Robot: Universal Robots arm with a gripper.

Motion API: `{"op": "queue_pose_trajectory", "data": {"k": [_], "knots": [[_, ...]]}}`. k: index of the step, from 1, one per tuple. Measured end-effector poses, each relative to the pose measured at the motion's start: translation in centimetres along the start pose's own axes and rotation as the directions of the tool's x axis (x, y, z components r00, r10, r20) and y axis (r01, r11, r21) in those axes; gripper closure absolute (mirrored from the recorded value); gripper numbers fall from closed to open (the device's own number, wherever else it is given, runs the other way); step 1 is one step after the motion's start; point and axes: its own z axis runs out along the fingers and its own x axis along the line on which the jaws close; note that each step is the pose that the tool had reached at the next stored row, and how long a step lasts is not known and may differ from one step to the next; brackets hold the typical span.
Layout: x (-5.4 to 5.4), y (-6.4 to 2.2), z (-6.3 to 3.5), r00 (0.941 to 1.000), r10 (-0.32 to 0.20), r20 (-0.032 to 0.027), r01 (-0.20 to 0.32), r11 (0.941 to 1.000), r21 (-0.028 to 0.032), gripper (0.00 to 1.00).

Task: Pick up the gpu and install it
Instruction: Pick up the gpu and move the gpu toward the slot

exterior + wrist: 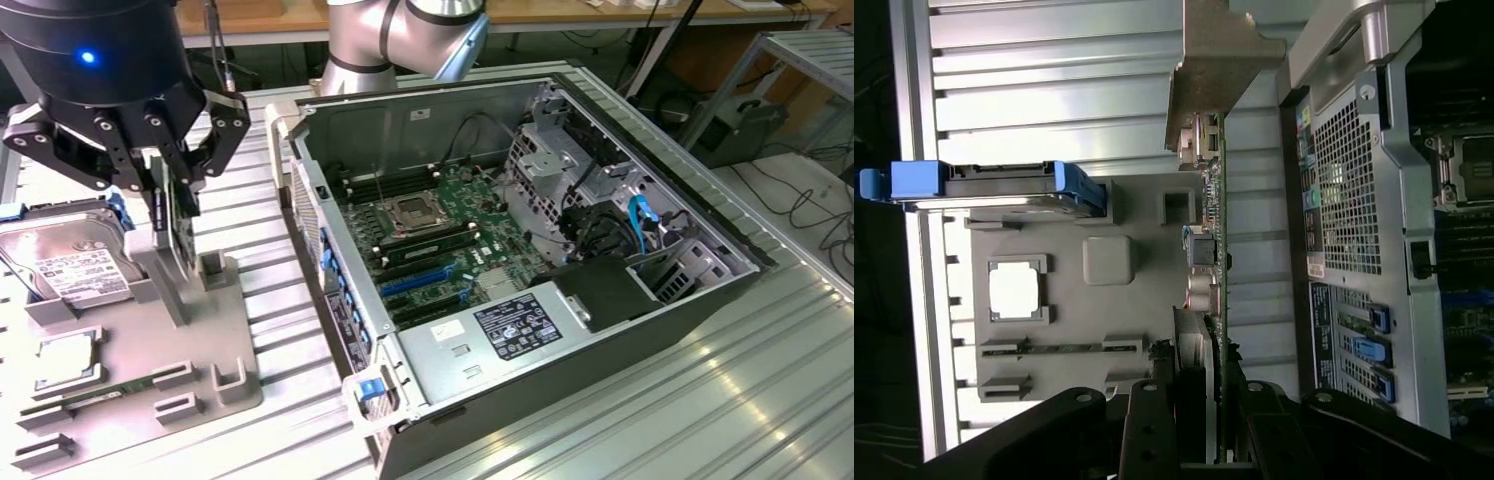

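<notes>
The gpu (166,215) hangs edge-on as a dark narrow slab at the exterior view's left, and my gripper (163,180) is shut on its upper part. Its lower edge sits lower than the top of a post of the grey parts holder (214,335). In the wrist view the gpu (1219,260) runs away from my gripper (1204,405) as a thin green edge with connectors, ending in the silver bracket (1204,60). Both fingers (1146,425) press its sides. The open computer case (400,105) lies to the exterior view's right, with blue slots (414,282) on its motherboard (447,235).
The grey holder also carries a silver hard drive (74,265) with blue rails (994,185), a square chip (67,360) and a slim RAM stick (1064,348). The ribbed metal table (747,380) spreads around the case. The case's rear wall (1344,190) stands close beside the gpu.
</notes>
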Motion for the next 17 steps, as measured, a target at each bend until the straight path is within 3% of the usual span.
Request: {"op": "queue_pose_trajectory", "data": {"k": [17], "knots": [[0.0, 0.15, -1.91, 1.0, -0.002, -0.0001, 0.002, 1.0, -0.0001, 0.72]]}}
